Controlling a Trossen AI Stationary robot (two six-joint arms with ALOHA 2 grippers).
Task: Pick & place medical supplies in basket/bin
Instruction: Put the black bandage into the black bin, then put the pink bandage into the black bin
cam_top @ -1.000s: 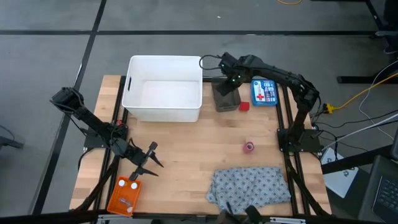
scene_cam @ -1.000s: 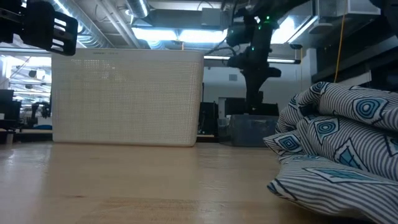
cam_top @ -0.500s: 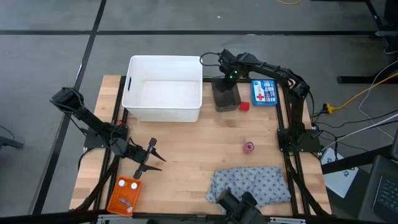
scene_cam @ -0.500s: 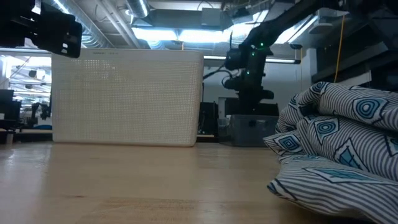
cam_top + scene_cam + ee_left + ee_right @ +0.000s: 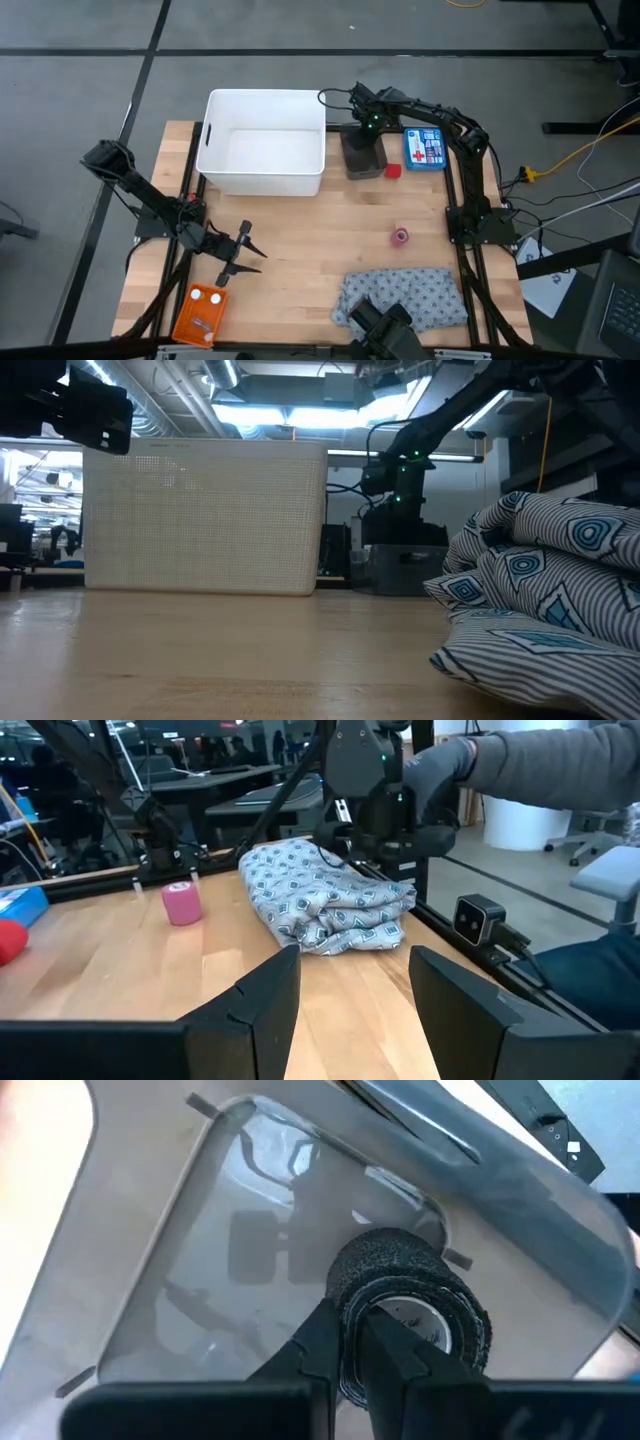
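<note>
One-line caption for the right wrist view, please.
Right pincer shut on the dark roll above a clear grey container.

Robotics lab: exposed ceiling ducts (image 5: pixel 150 405) and strip lights (image 5: pixel 270 410) overhead, more arm rigs (image 5: pixel 150 820) on benches behind, grey concrete floor (image 5: pixel 80 80)

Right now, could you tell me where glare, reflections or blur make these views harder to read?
Low view: bright ceiling lights behind the white tub backlight the right gripper. Right wrist view: the clear bin mirrors reflections around the dark roll. Left wrist view: the near fingers are soft, the patterned cloth is sharp.
</note>
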